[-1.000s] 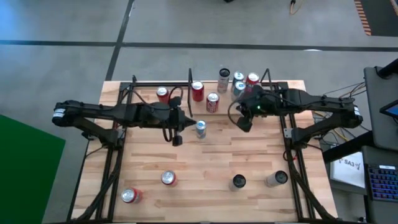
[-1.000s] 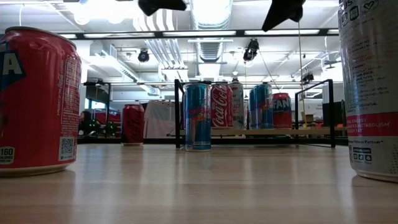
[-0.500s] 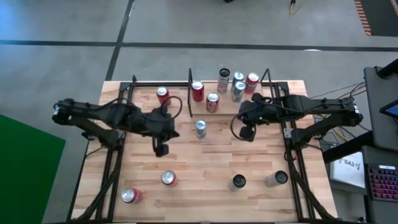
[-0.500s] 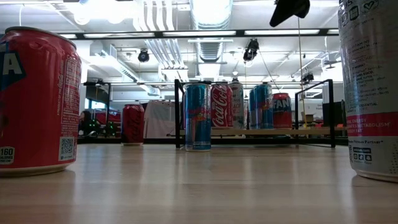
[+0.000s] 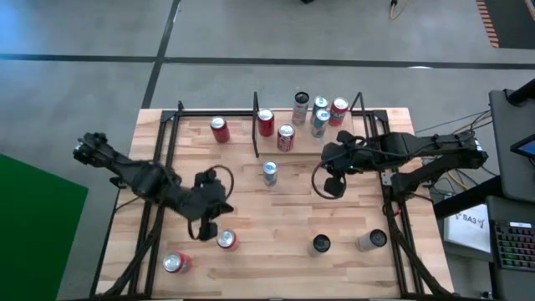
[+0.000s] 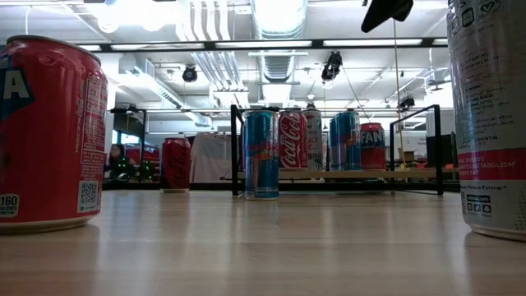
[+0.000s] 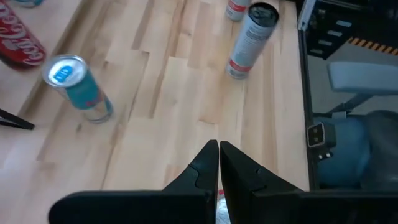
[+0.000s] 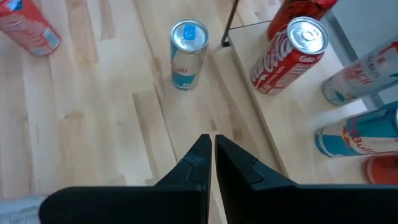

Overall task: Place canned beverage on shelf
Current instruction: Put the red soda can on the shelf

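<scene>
Six on shelf: the shelf point(image 5: 351, 125), at the table's far edge, carries six cans — Coca-Cola can point(image 5: 285, 137), red can point(image 5: 266, 123), dark-topped can point(image 5: 301, 107), two silver-topped cans point(image 5: 320, 118), red Fanta can point(image 5: 338, 109).
Cans off shelf: six on the tabletop point(image 5: 276, 217).
Nearest to shelf: blue can point(image 5: 269, 173), upright, just in front of the shelf's front edge.
Far-left can: red can by the rail point(image 5: 219, 128), outside the shelf frame, upright.
Near-edge cans: red-and-white can point(image 5: 226, 241), red corner can point(image 5: 174, 263), black-topped can point(image 5: 321, 244), silver tall can point(image 5: 371, 240); well apart from the shelf.
Left gripper point(image 5: 207, 232): fingers pressed together, nothing held; sits high over the near-left table, just beside the red-and-white can.
Right gripper point(image 5: 332, 186): fingers together, empty; hangs over the mid-table, in front of the shelf, right of the blue can.
Progress (judgement): partly done; about half the cans shelved, six left.
Step in hand (judgement): left arm looks headed for the red-and-white can; jaws must open first.
</scene>
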`<action>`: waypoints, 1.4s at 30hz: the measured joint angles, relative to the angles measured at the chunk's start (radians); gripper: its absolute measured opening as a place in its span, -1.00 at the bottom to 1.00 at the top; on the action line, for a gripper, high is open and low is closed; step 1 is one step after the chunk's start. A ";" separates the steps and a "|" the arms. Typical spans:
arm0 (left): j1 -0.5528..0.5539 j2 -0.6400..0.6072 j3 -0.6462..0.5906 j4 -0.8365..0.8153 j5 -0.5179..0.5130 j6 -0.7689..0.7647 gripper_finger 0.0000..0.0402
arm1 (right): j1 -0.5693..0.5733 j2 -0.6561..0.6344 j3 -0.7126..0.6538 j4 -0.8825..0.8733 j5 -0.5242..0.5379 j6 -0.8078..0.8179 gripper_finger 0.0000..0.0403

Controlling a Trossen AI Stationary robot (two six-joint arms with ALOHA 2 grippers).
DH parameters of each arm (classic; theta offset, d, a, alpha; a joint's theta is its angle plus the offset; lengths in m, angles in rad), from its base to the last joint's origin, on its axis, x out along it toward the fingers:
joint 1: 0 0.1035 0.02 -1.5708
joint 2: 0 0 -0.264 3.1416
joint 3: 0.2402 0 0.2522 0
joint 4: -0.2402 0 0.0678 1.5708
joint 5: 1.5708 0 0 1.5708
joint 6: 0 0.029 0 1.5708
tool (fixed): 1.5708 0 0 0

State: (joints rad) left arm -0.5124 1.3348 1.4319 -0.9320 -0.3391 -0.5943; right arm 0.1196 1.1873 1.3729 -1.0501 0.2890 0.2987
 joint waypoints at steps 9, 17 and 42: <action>-0.097 0.099 -0.001 -0.010 -0.019 -0.011 -1.00 | 0.093 0.000 -0.062 0.008 0.035 0.058 -0.94; -0.115 0.174 -0.002 -0.042 -0.012 -0.051 -1.00 | 0.177 0.000 -0.109 0.047 0.081 0.122 -0.94; -0.199 0.340 -0.002 -0.116 -0.015 -0.181 0.38 | 0.249 0.002 -0.210 0.159 0.087 0.175 -0.94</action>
State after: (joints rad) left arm -0.7109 1.6751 1.4300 -1.0475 -0.3546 -0.7757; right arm 0.3691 1.1889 1.1625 -0.8913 0.3763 0.4738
